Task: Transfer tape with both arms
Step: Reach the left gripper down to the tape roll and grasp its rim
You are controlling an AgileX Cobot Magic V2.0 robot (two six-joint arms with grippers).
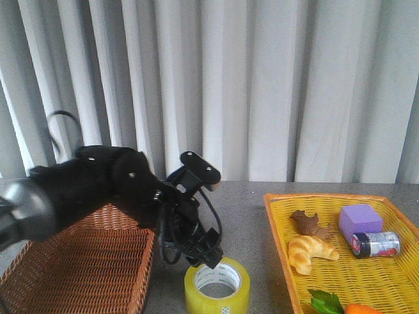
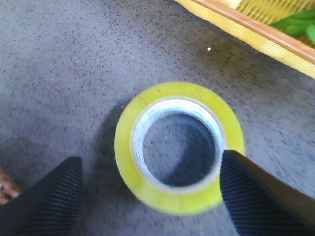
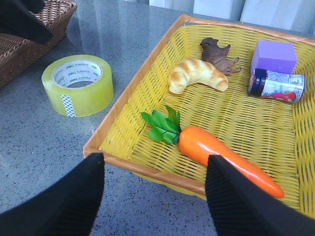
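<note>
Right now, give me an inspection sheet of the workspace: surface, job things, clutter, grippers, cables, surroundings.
Surface: grey speckled table, no spills seen.
Job's things: tape lying flat on the table between the wicker basket and the yellow tray, outside both.
Clutter: in the tray, a croissant, brown figure, purple block, small can on its side, carrot.
Grippers: left gripper open, fingers above the tape, not touching; right gripper open, empty, over the tray's near edge.
Cables: black cable loops hang off the left arm, above the tape.
Surroundings: pale curtain behind.
</note>
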